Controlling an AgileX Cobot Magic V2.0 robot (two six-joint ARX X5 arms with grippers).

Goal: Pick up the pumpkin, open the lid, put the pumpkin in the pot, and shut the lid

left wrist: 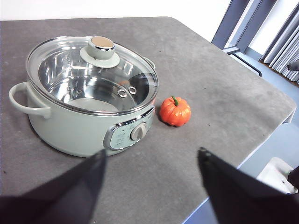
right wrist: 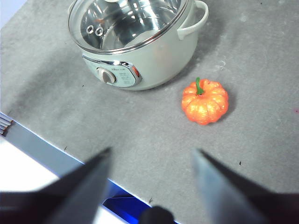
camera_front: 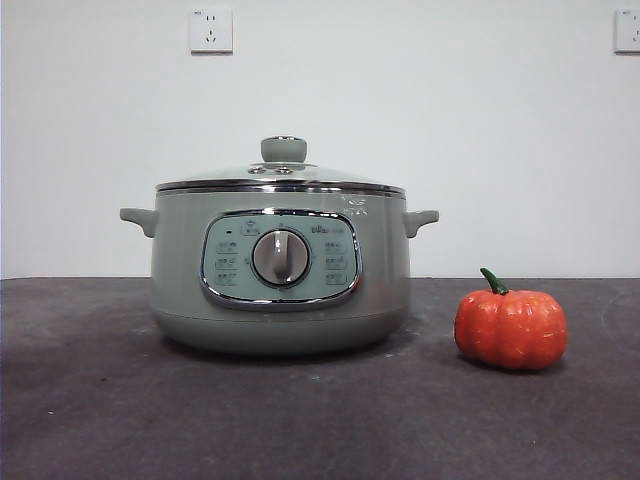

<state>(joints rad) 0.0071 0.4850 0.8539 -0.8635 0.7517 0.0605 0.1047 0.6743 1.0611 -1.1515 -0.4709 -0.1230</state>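
The sage-green pot stands on the dark table with its glass lid shut on top; the knob shows in the left wrist view. The orange pumpkin sits on the table just right of the pot, upright, green stem up. It also shows as the pumpkin beside the pot, and as the pumpkin beside the pot. My left gripper hangs open high above the table, empty. My right gripper is open above the front edge, well short of the pumpkin. Neither arm appears in the front view.
The grey table ends in a rounded corner and a front edge. Beyond that lie the floor and a white object. Two wall sockets sit on the white wall behind.
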